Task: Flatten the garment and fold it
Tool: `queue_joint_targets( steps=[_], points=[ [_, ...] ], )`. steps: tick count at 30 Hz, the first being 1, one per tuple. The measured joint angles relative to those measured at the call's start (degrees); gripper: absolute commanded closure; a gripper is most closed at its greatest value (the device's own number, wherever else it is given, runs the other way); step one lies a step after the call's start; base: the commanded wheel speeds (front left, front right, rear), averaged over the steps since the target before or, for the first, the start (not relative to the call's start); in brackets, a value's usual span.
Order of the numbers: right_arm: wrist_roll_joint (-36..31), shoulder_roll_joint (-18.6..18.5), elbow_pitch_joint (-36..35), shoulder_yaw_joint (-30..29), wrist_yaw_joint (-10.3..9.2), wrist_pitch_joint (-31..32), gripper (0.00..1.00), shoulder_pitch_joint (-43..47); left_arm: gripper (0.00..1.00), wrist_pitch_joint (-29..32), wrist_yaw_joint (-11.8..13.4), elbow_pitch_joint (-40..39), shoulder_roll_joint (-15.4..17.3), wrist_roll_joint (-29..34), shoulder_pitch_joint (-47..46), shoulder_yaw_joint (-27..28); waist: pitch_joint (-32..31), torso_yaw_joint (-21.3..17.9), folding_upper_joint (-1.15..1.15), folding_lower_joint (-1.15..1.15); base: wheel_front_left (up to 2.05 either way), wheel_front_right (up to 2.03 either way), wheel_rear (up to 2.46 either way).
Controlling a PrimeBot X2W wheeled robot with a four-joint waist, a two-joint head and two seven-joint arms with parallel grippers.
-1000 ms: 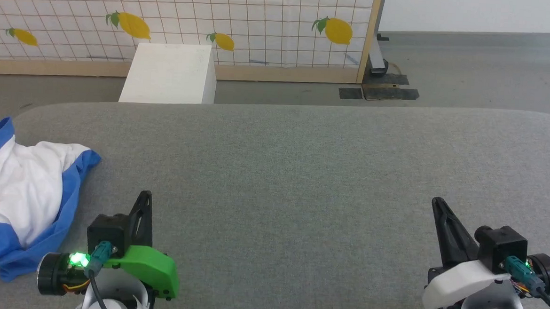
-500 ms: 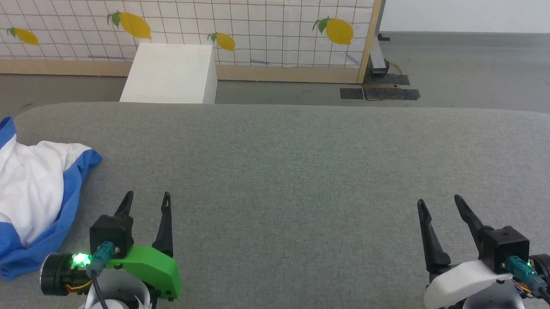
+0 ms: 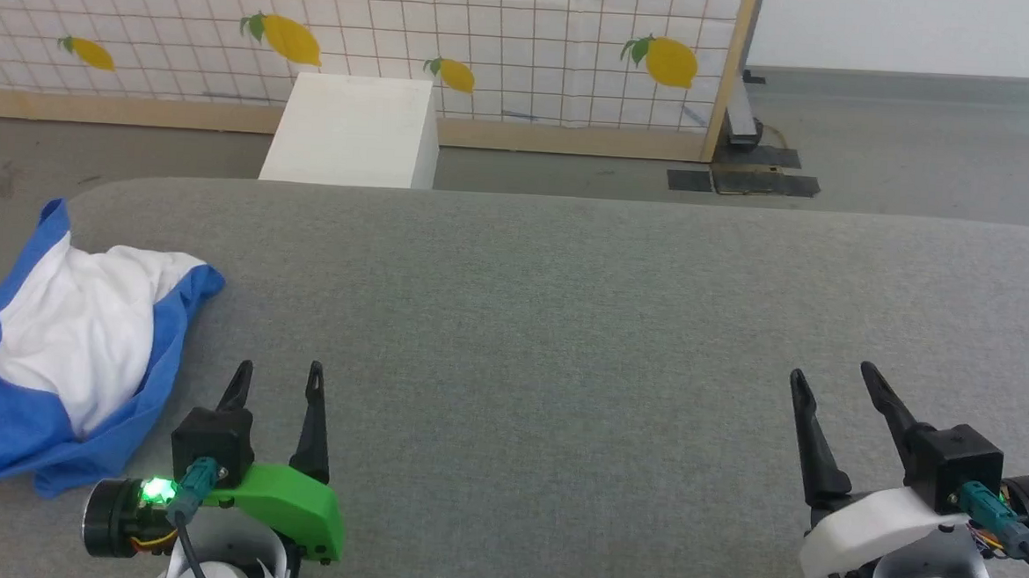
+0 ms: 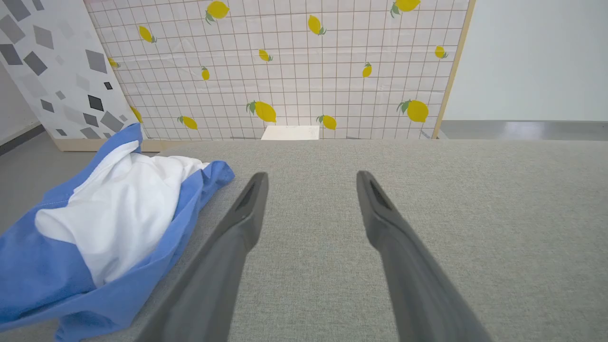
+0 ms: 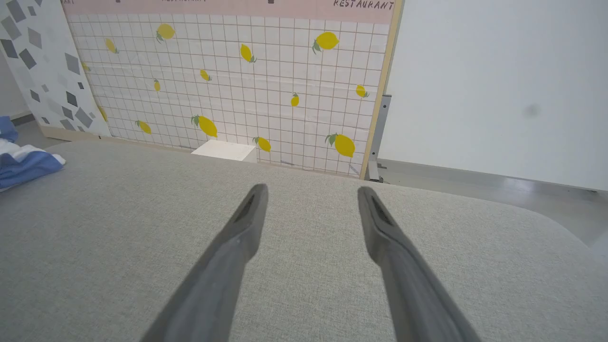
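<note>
Garment [image 3: 79, 363]: one T-shirt, white body with royal-blue parts, lying crumpled in a heap at the left end of the bench [image 3: 566, 309]. Blue cloth wraps the white middle along the near and right sides, and one blue point rises at the far left. Its left part reaches the bench edge. Chest print not visible.

Bench: grey fabric top, rounded far corners.

Left claw [image 3: 280, 367]: green housing, lower left of the head view, fingers parted wide and pointing away from the robot, holding nothing. It is near the garment's right edge and apart from it. In the left wrist view the garment lies left of the left finger [image 4: 237, 228], not touching.

Right claw [image 3: 831, 371]: white housing, lower right, fingers parted wide, holding nothing, well apart from the garment.

Beyond the bench: white box [image 3: 355, 131] on a grey floor [image 3: 927, 143]; wood-framed grid panel with lemon prints [image 3: 492, 41] behind it.
</note>
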Motion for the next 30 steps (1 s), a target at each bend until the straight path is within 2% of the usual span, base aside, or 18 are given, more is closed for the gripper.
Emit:
queue_joint_targets(
  steps=[30],
  points=[
    [0.64,0.0,0.23,-0.31,-0.01,-2.43,0.0,0.0,0.0,-3.64,3.22,2.33,0.65,-3.16,-0.52,-1.54,-0.26,10.26,0.0,0.0,0.0,0.0,0.0]
  ],
)
